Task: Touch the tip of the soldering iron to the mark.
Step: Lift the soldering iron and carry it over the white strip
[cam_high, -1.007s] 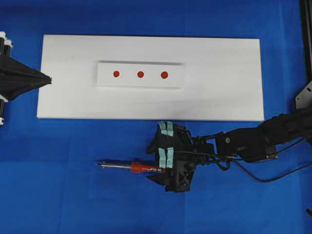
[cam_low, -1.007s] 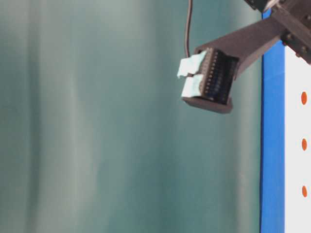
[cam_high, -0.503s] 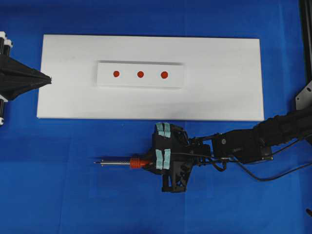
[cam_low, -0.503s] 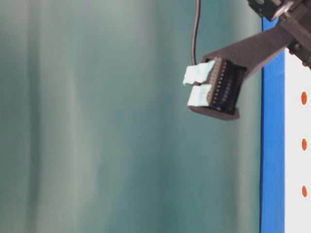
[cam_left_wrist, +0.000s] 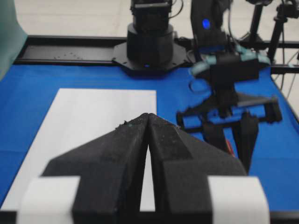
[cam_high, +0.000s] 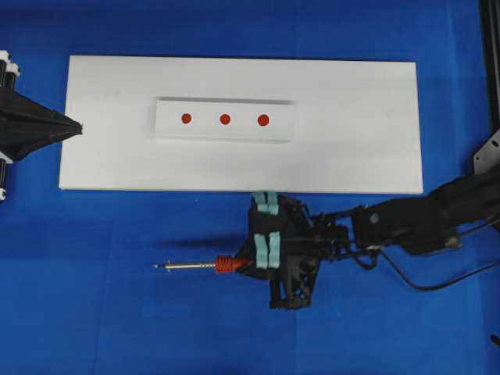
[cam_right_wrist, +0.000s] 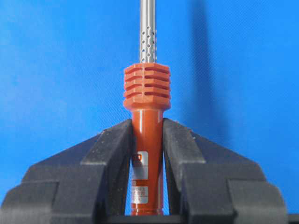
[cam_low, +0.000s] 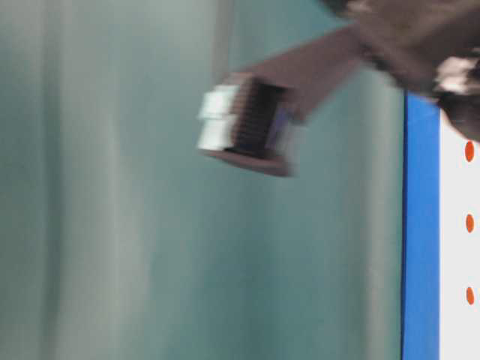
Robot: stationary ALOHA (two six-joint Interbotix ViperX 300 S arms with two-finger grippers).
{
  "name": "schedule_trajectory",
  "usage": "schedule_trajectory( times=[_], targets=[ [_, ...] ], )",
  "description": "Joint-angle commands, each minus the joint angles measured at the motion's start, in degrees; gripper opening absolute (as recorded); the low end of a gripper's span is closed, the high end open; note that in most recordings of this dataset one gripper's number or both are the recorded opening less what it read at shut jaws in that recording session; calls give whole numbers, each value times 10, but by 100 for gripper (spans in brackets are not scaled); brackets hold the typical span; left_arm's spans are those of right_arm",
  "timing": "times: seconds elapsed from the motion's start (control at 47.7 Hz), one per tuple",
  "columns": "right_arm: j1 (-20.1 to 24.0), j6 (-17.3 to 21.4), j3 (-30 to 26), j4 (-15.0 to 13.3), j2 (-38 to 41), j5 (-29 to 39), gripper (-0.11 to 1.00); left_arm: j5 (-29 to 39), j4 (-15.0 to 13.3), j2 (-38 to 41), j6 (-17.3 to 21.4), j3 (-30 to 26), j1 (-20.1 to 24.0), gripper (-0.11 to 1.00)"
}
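Soldering iron sits squeezed tight in the right tool, tip pointing left. The mark is far off. The left tool is pinched closed, holding nothing.

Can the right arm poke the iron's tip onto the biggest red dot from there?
Probably yes: the right pincer grips the soldering iron, and only bare white board lies before the mark.
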Motion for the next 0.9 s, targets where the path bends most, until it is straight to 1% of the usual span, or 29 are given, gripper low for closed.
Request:
schedule_trajectory(
  times=[0.0, 0.252, 0.44, 0.566, 0.776, 0.881],
  targets=[
    [-11, -1, -4, -11, -54, 36, 6, -4, 1, 2, 0, -4, 1, 0],
    [-18, -2, -25, -58, -151, 156, 6, -5, 1, 1, -2, -4, 1, 0],
    [-17, -2, -49, -77, -192, 228, 6, -4, 1, 1, -2, -4, 1, 0],
    [-17, -1, -54, -86, -195, 243, 6, -4, 1, 1, -2, -4, 1, 0],
    [-16, -1, -54, -87, -195, 243, 6, -4, 2, 1, -3, -4, 1, 0],
    [-19, -1, -54, -95, -195, 244, 6, -4, 1, 1, -3, -4, 1, 0]
  ],
)
